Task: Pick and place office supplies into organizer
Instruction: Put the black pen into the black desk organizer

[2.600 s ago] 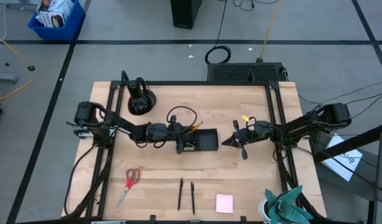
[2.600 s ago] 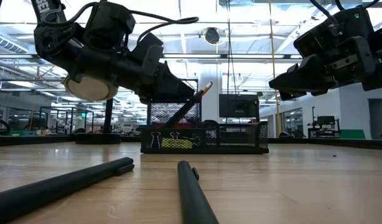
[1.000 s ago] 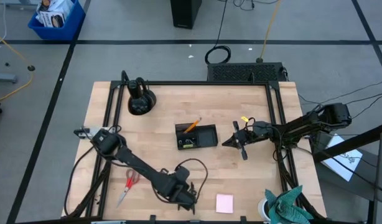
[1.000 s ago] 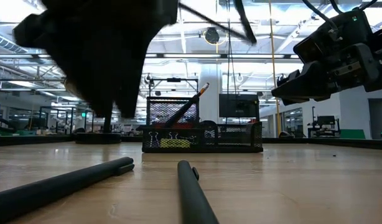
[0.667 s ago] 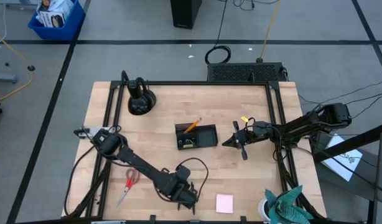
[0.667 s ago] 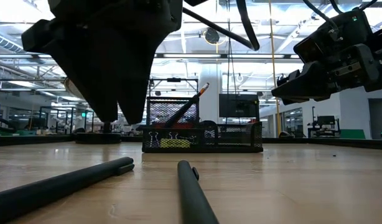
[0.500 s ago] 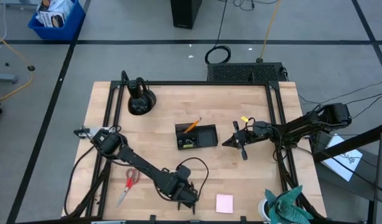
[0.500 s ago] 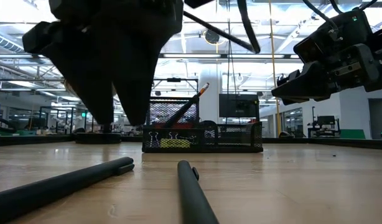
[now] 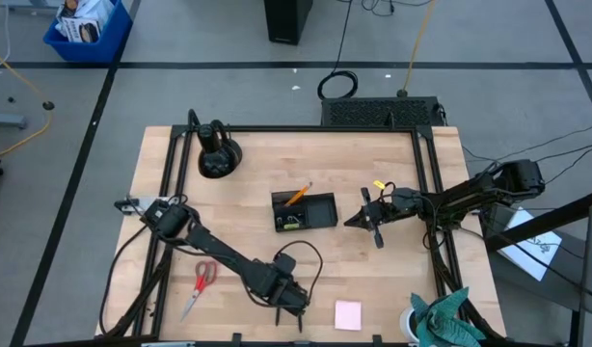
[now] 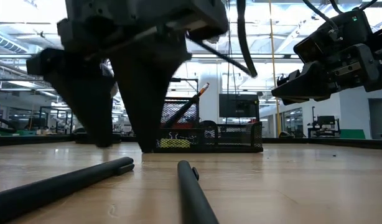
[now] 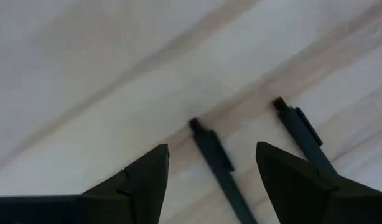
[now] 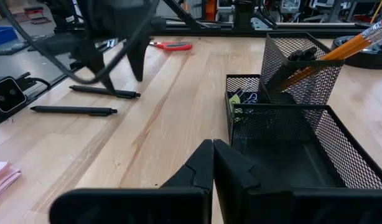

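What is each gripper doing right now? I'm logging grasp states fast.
Left gripper: open, fingers straddling a black pen on the table, holding nothing.
Right gripper: shut, empty, beside the organizer.

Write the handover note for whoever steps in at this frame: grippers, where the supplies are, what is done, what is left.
Left gripper: open, poised low over one of two black pens, straddling it, not yet gripping.
Right gripper: shut, empty, waiting beside the organizer.
Done: an orange pencil stands in the organizer's cup; clips and a yellow-green piece are in a small compartment.
Left on the table: the second pen, red-handled scissors and pink notepad, all near the front edge.
Probable next step: close on the pen and carry it to the organizer.
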Available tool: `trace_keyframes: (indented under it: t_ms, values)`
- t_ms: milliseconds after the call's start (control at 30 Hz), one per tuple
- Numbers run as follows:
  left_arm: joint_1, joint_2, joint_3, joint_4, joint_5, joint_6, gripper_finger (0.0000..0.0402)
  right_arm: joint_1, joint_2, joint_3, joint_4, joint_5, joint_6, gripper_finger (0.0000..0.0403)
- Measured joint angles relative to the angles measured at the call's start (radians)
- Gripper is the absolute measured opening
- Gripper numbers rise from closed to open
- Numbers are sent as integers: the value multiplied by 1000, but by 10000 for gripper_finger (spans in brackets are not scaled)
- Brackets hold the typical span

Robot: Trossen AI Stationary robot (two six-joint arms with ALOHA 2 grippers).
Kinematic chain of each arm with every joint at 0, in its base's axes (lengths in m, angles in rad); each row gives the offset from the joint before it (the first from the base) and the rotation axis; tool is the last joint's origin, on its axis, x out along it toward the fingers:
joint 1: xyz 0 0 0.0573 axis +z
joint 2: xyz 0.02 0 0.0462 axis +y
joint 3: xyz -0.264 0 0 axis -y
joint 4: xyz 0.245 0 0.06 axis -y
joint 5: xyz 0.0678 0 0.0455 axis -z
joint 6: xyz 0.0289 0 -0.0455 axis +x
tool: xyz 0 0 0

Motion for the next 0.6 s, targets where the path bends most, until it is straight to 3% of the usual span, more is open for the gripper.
trace_keyframes:
  t_ms: [333,600]
  values:
    - [-2,-9,-116,170,77,-22,243,0,0,0,0,0,0,4]
    - [-7,-7,-137,163,84,-19,173,0,0,0,0,0,3,4]
